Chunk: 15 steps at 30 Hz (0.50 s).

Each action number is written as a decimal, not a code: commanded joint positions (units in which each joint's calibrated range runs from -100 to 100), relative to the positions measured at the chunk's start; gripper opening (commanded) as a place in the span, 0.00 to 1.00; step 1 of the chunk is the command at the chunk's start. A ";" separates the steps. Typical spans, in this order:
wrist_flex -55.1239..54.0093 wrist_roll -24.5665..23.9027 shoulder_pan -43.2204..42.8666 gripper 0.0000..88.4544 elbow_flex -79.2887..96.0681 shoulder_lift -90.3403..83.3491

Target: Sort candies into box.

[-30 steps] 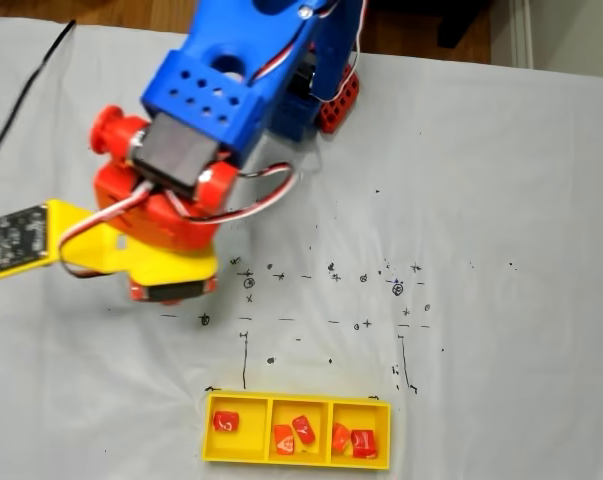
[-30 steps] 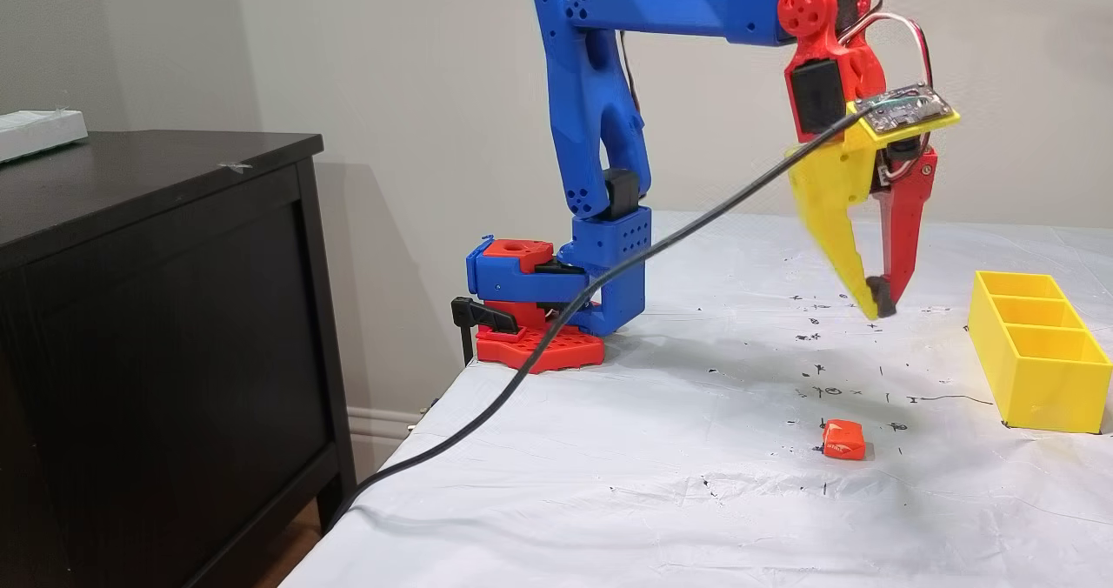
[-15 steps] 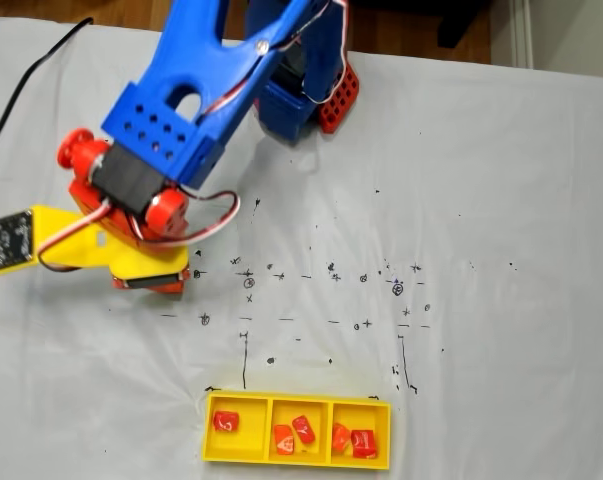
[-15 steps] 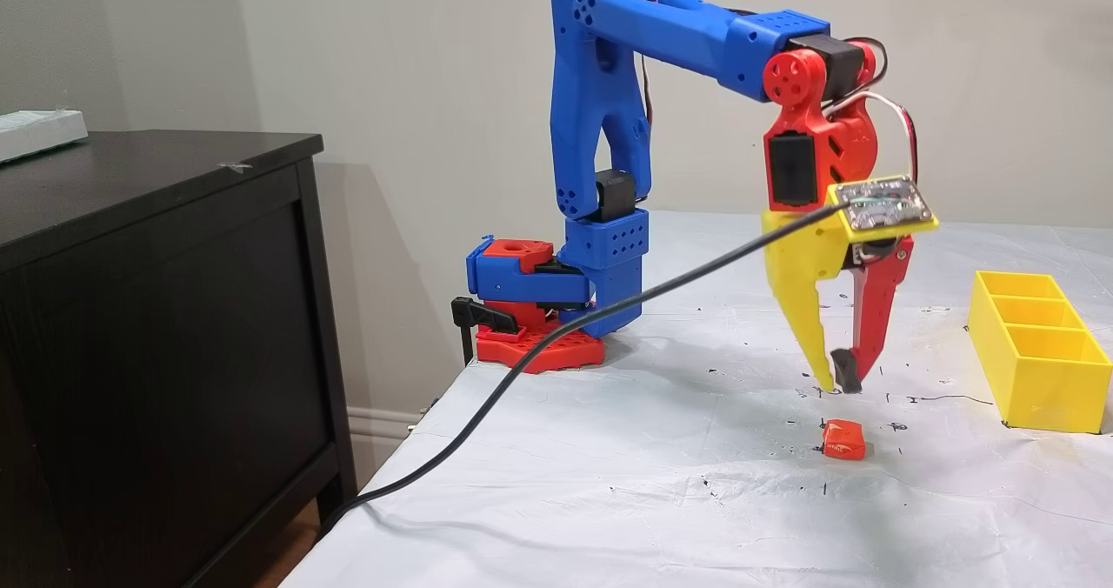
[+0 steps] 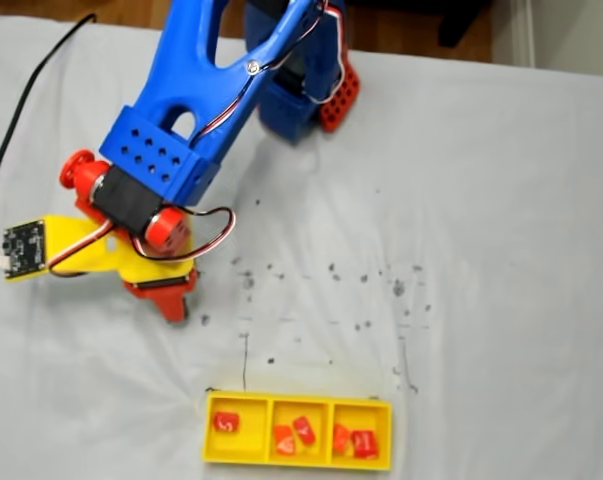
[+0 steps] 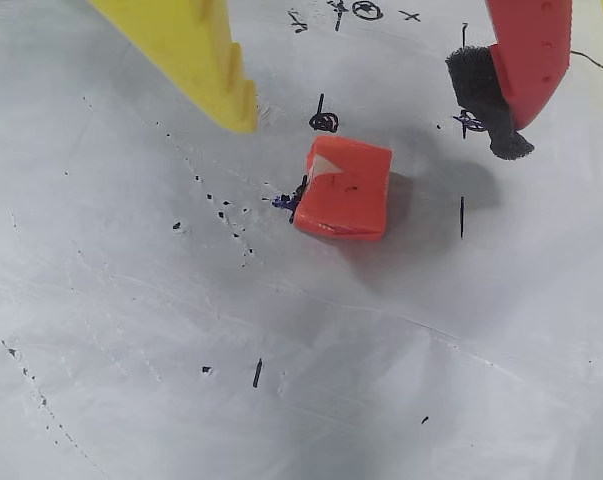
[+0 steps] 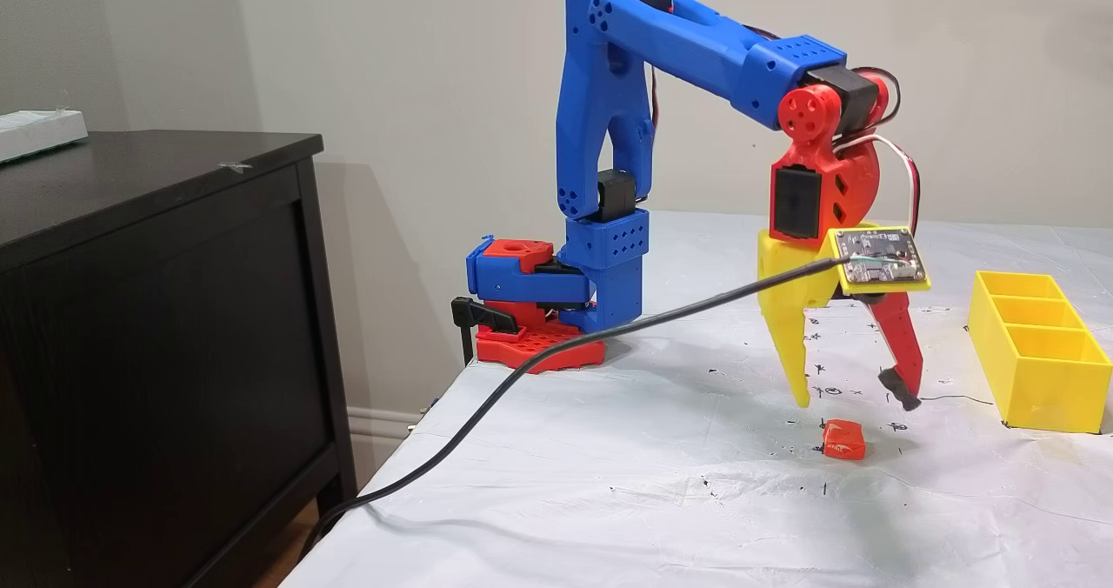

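Gripper (image 7: 854, 399) hangs with jaws spread wide just above a loose red candy (image 7: 843, 439) on the white table cover (image 7: 609, 518), near the yellow box (image 7: 1039, 375).

A fixed view looks straight down from high above on the white table (image 5: 501, 200), the arm's base at its top edge and the yellow box (image 5: 297, 462) at the bottom. Another fixed view stands low off the table's side, facing across it toward the wall. The wrist view hangs close above the cloth, and all 3 share the marked patch.
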 commanded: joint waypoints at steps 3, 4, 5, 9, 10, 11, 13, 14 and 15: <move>-2.62 1.03 0.51 0.29 -0.55 -1.36; -3.35 1.03 0.51 0.29 0.00 -1.44; -3.68 1.07 0.42 0.29 0.09 -1.27; -3.93 1.22 0.69 0.28 -1.00 0.51; -3.76 1.32 0.78 0.28 -1.28 1.02; -3.84 1.32 0.78 0.28 -1.46 1.35; -4.25 1.32 0.78 0.28 -1.64 2.20; -4.58 1.32 0.69 0.28 -1.64 2.63; -4.83 1.27 0.60 0.28 -1.64 2.97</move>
